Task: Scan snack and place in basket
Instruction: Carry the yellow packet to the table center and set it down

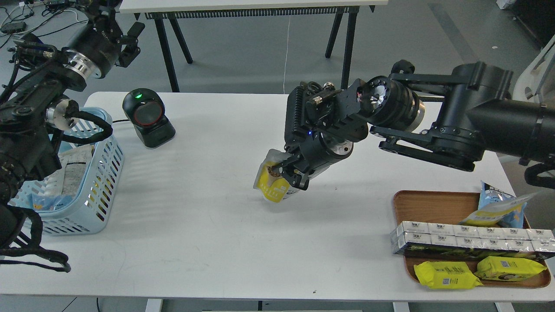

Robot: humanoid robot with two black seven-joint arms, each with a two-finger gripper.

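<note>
The snack (271,184) is a small pouch with a white top and yellow lower part. It hangs just above the middle of the white table. My right gripper (289,174) is shut on its upper right side, and the arm reaches in from the right. The light blue slotted basket (102,173) stands at the table's left edge with a few packets inside. It is far left of the pouch. My left gripper (132,40) is raised behind the table's far left corner, open and empty.
A black barcode scanner (147,117) with a green light stands at the back left, right of the basket. A brown wooden tray (427,203) at the front right holds a blue-yellow pouch (498,208), silver-white boxes (468,240) and two yellow packs (446,275).
</note>
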